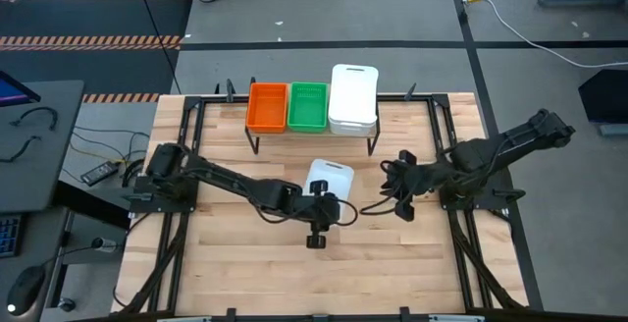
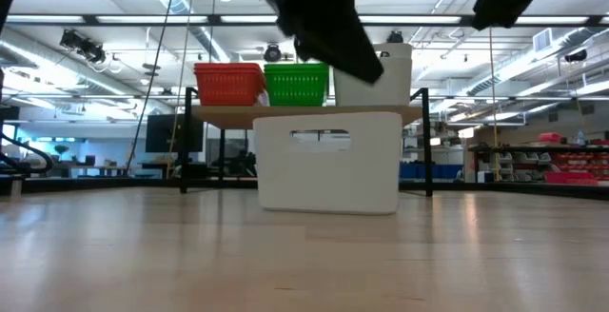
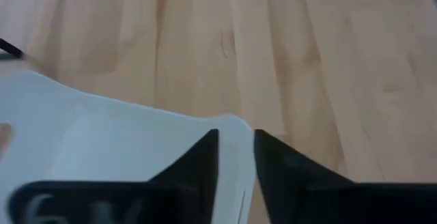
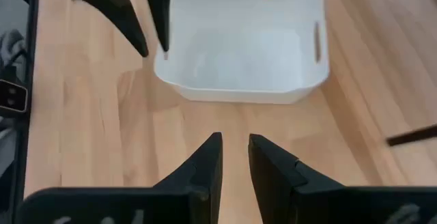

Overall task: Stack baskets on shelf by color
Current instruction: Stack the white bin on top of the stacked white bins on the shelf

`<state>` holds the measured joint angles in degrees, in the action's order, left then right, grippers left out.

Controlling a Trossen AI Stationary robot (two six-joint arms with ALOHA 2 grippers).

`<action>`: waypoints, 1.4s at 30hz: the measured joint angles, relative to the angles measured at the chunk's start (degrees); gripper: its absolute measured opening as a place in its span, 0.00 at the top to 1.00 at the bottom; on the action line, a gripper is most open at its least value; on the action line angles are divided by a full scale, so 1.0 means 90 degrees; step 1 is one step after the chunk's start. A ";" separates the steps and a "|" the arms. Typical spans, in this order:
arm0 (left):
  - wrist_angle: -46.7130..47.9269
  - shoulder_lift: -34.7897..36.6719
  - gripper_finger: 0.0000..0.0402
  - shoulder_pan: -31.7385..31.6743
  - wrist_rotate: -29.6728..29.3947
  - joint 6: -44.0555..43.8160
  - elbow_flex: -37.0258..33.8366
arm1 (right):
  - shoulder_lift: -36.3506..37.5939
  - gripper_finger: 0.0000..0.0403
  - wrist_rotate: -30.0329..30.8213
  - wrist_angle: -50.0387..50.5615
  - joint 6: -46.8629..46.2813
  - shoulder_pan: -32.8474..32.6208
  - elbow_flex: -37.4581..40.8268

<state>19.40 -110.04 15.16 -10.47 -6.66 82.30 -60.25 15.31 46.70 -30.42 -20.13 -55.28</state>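
Left wrist view alone shows the left hand (image 3: 236,157) narrowly open, clear of the white basket (image 3: 123,149) rim; right hand (image 4: 234,159) narrow, empty.

Left gripper (image 3: 235,157) fingers seemingly parted slightly; right gripper (image 4: 234,157) hovers, narrowly parted.
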 joint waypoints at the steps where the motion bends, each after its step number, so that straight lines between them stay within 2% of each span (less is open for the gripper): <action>1: 0.0008 0.0083 0.73 0.0000 -0.0008 0.0020 0.0000 | -0.0044 0.81 0.0002 -0.0039 -0.0006 -0.0033 0.0007; 5: 0.0262 0.0543 0.59 0.0005 0.0004 0.0051 0.0007 | -0.0202 0.81 0.0004 -0.0245 0.0003 -0.0108 0.0008; 8: 0.1026 0.1032 0.53 0.0014 -0.0105 -0.0025 0.0007 | -0.0348 0.81 0.0011 -0.0676 0.0043 -0.0116 0.0012; 13: 0.2245 0.2028 0.50 0.0230 -0.1142 -0.0209 -0.0251 | -0.0943 0.81 0.0071 -0.1465 0.0188 -0.0184 0.0009; 17: 0.1647 0.3050 0.51 0.0626 -0.1838 -0.0384 -0.1187 | -0.1743 0.80 0.0070 -0.1517 0.0350 -0.0191 0.0009; 21: 0.0382 0.4114 0.51 0.0885 -0.2046 -0.0556 -0.2525 | -0.2471 0.75 0.0047 -0.1512 0.0669 -0.0172 -0.0276; 26: -0.1056 0.5135 0.52 0.0918 -0.2051 -0.0811 -0.3987 | -0.3145 0.65 0.0030 -0.1536 0.1091 -0.0114 -0.1252; 29: -0.1453 0.5527 0.52 0.0944 -0.2070 -0.0950 -0.4615 | -0.3594 0.58 0.0183 -0.1494 0.1269 -0.0079 -0.1929; 35: -0.1827 0.5858 0.53 0.1298 -0.2317 -0.1032 -0.5333 | -0.4703 0.51 0.0332 -0.1053 0.1233 0.0121 -0.3028; 42: -0.1852 0.5866 0.56 0.1935 -0.2725 -0.0992 -0.5411 | -0.5871 0.52 -0.0146 -0.0642 0.0678 0.0313 -0.3948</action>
<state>2.74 -57.25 32.58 -35.00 -15.59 33.61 -113.09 14.00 40.92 -24.32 -17.31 -90.82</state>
